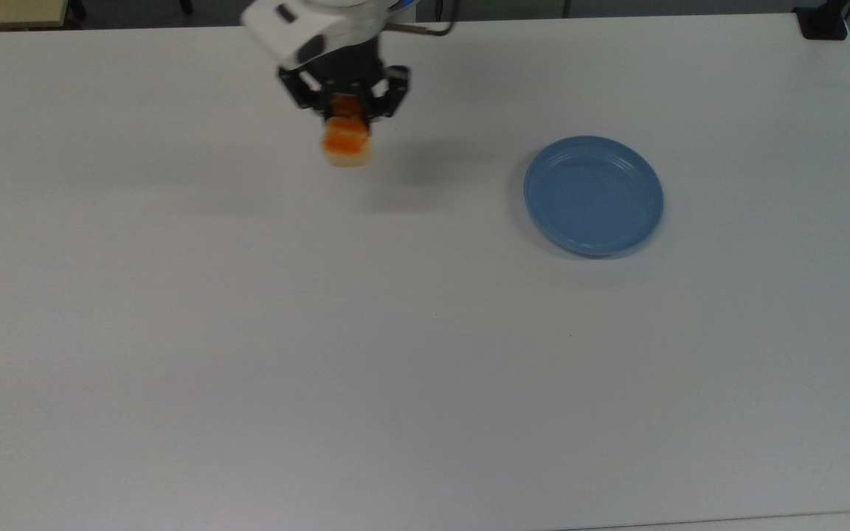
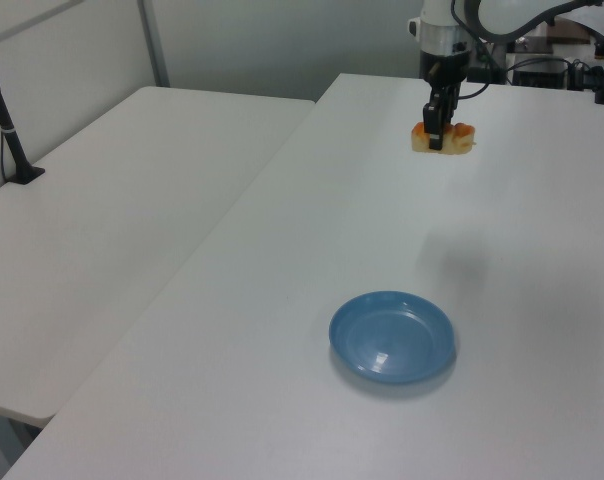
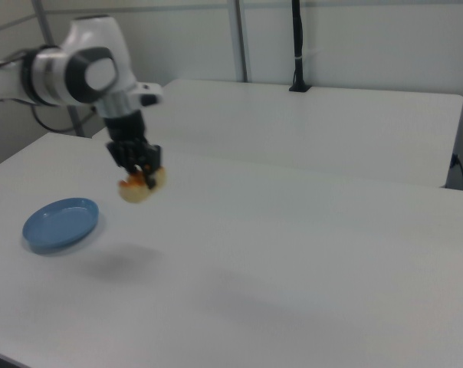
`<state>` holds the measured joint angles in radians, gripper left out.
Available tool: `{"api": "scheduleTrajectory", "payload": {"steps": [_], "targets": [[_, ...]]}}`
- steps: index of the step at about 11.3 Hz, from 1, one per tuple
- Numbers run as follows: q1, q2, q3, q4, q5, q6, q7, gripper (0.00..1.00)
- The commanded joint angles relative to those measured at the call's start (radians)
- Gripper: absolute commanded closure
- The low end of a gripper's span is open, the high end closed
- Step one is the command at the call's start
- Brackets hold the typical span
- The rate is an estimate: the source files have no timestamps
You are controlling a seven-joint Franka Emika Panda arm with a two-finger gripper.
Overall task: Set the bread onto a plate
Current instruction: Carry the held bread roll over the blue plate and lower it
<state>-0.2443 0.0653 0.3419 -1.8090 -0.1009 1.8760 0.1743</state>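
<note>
The bread (image 1: pixel 347 144) hangs in the air above the white table, its orange-brown top and cream sides showing, with my gripper (image 1: pixel 344 110) shut on it. In the left view the bread (image 2: pixel 443 139) is held well above the table by the gripper (image 2: pixel 436 136), and the right view has the bread (image 3: pixel 141 185) under the gripper (image 3: pixel 142 175). The empty blue plate (image 1: pixel 593 195) lies flat on the table to the top view's right of the bread, apart from it; the plate (image 2: pixel 392 337) sits nearer the camera in the left view, and the plate (image 3: pixel 60 224) lies at the right view's left.
A white table (image 1: pixel 395 354) carries the plate. A second white table (image 2: pixel 112 230) stands alongside at the left view's left, with a black post (image 2: pixel 7 130) clamped on it. A black clamp (image 1: pixel 823 22) sits at the top view's far right corner.
</note>
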Motion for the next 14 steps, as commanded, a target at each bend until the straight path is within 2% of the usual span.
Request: {"api": "scheduleTrajectory", "payload": {"steps": [1,2,4,7,9,11,12,14], "targets": [[0.023,0.034,0.130,0.080,0.027,-0.074,0.196,0.54],[0.064,0.065,0.150,0.082,0.024,-0.061,0.290,0.54],[0.169,0.119,0.150,0.085,0.010,-0.017,0.431,0.59],[0.258,0.166,0.150,0.085,0.006,0.041,0.543,0.59],[0.310,0.227,0.150,0.099,-0.054,0.090,0.649,0.59],[0.348,0.327,0.150,0.170,-0.165,0.109,0.769,0.59],[0.373,0.355,0.147,0.171,-0.202,0.126,0.807,0.59],[0.391,0.389,0.144,0.171,-0.241,0.175,0.853,0.59]]}}
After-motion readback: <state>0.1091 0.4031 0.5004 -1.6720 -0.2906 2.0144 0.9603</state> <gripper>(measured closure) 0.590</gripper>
